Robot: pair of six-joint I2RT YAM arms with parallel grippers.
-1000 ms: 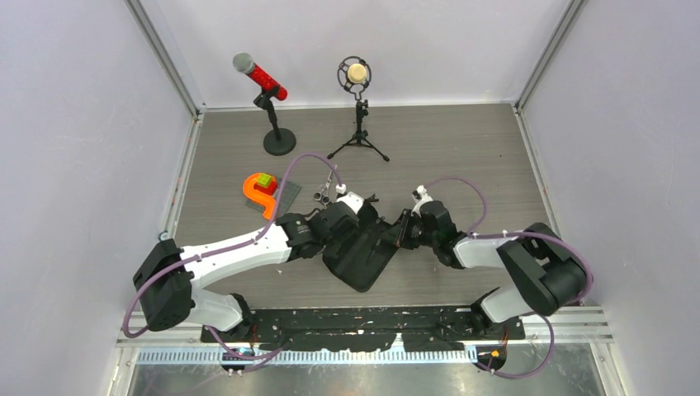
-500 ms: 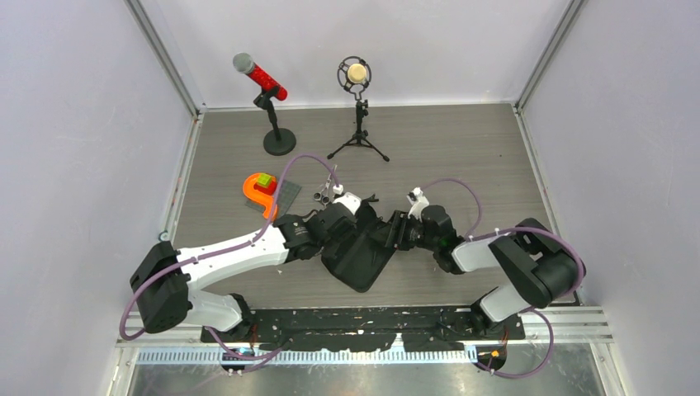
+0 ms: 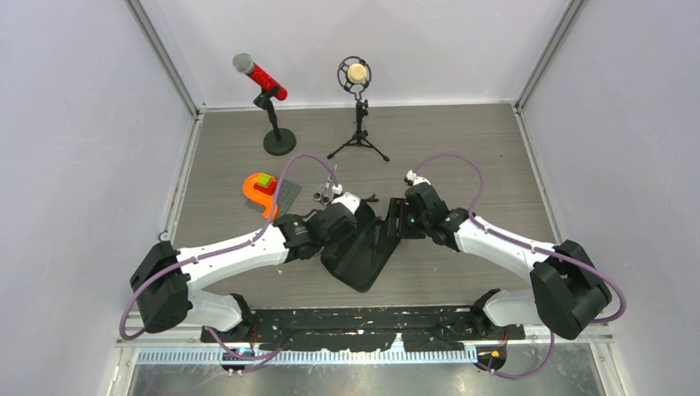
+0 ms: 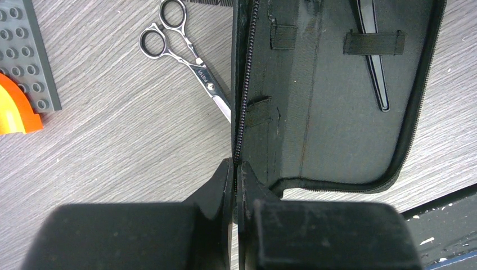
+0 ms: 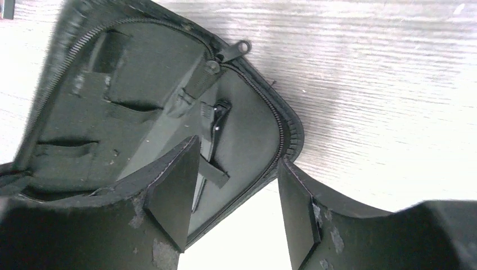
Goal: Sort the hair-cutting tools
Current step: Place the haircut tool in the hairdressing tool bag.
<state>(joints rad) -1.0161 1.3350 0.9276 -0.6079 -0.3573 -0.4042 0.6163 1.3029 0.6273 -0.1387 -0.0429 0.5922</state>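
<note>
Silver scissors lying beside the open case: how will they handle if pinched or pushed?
The scissors look like solid polished metal: probably rigid, and slick to pinch. They lie flat on the table, so a push would likely slide or pivot them, not roll them. Their blade tip meets the case edge, so dragging might snag there.

- scissors [image 4: 188, 59]: blade tips hidden behind the raised edge of the zip case [image 4: 337, 124]; from above only the ring handles show, too small to count pairs.
- comb [image 4: 211, 2]: cut by the top edge of the left wrist view; a strip of teeth only.
- hair clip [image 4: 376, 67]: upper end cut by that same edge.
- clip by the zip pull [image 5: 214, 126]: lower end hidden behind a finger of the right gripper [image 5: 237, 153]; same clip or another, cannot tell.
- stud plate [image 4: 28, 56], orange piece [image 4: 14, 112]: cut by the left edge.
- left gripper [image 4: 235, 166]: body a blurred dark mass.
- worktop [image 5: 394, 84]: near part bleached white in the right wrist view.
</note>
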